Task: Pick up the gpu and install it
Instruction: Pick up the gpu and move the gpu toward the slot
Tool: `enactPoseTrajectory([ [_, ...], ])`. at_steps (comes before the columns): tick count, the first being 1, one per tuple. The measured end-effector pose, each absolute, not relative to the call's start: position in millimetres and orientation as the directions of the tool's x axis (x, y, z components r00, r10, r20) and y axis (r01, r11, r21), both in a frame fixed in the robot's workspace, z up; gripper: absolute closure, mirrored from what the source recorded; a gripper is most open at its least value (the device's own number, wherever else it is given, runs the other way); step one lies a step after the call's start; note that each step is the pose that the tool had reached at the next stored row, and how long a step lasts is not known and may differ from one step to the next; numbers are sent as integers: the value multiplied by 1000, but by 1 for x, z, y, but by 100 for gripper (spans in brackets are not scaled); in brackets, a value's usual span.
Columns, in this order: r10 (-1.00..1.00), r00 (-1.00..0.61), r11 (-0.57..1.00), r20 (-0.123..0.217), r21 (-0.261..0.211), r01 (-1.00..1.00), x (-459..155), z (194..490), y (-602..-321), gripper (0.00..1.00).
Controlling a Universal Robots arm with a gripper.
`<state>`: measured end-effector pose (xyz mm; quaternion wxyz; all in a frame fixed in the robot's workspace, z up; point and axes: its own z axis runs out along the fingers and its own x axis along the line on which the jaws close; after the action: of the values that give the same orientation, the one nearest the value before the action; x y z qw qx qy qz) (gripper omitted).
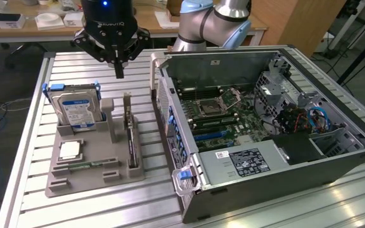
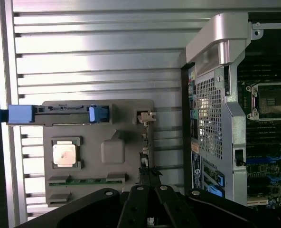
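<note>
Logged gripper [image 2: 149, 176] pressed together, empty, above holder [image 1: 81, 187]; found gpu [image 1: 130, 137] upright on edge just below it, long axis running alongside case [image 1: 284, 183] wall

desk [image 1: 62, 213]: silver, ribbed slats | tray [image 1: 93, 183]: plain grey | hard drive [image 1: 78, 111]: silver, blue-white label, blue rails | gpu [image 1: 130, 142]: dark board | motherboard [image 1: 224, 121]: dark green, blue slots | fingers [image 1: 119, 69]: black

The black pincer [image 1: 119, 70] hangs pointing straight down, its two fingers pressed together with nothing between them. Behind it, the silver and pale-blue jointed arm [image 1: 211, 21] bends at its elbow.
</note>
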<state>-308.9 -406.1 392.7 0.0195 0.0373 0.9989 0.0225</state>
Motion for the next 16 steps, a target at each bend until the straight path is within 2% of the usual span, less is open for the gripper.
enactPoseTrajectory([
  [10,75,-996,996,-37,46,74,-309,393,-406,89],
  [11,75,-996,996,-37,46,74,-309,393,-406,83],
  [12,75,-996,996,-37,46,74,-309,393,-406,83],
  [13,75,-996,996,-37,46,74,-309,393,-406,77],
  [14,75,-996,996,-37,46,74,-309,393,-406,77],
  [16,75,-996,996,-37,46,74,-309,393,-406,65],
])
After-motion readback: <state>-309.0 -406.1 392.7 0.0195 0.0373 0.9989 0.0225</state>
